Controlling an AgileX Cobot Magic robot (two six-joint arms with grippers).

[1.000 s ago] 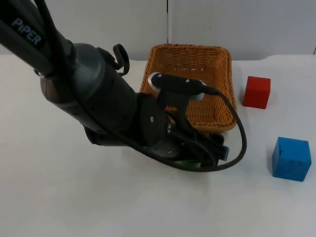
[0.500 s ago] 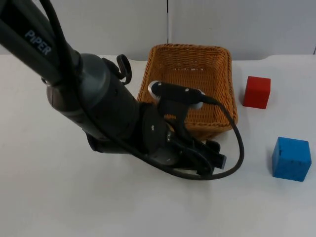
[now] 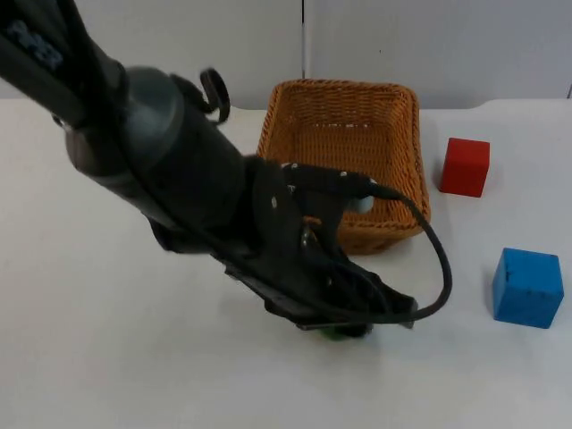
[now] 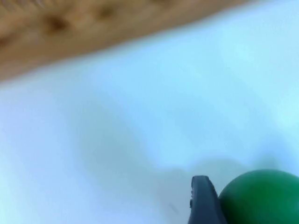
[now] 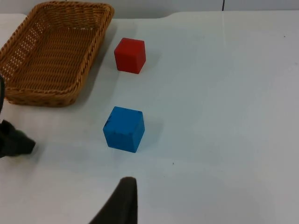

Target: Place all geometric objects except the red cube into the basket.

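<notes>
A woven orange wicker basket (image 3: 344, 161) is set on the white table (image 3: 107, 357) against the grey partition wall, and everything else is placed from it. Just in front of the basket's near wall, the left gripper (image 3: 353, 326) is lowered to the table over a green round object (image 4: 261, 198), a sliver of which is seen beneath it from above. One black fingertip (image 4: 203, 203) is seen touching the green object's side; whether the fingers are closed cannot be told. A blue cube (image 3: 527, 286) is seen to the basket's front right, and a red cube (image 3: 465, 166) just beside its right wall. The right gripper (image 5: 122, 205) is held waiting, well apart from the basket. For a sound grasp, the round object is best centred between the fingers before closing, as it could roll.
</notes>
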